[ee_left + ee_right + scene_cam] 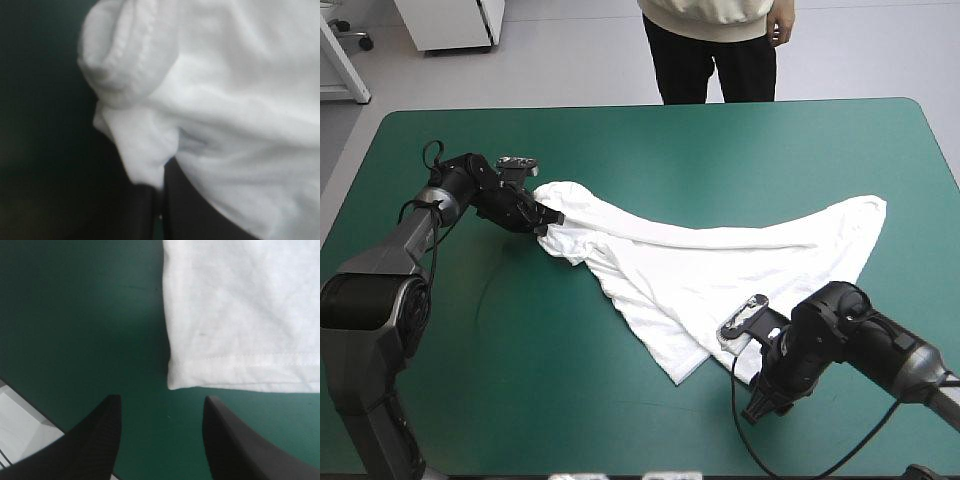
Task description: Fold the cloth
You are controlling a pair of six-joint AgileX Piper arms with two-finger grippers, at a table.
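No fold made yet: the white short-sleeved T-shirt [720, 265] lay half-spread, left gripper [548, 222] pinching one bunched end, right gripper [162, 400] partly open beside its hem.

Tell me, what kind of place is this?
Probably a robot lab: on a teal-green table, a robot's left hand pinches a white T-shirt, and its right hand is open by the corner.
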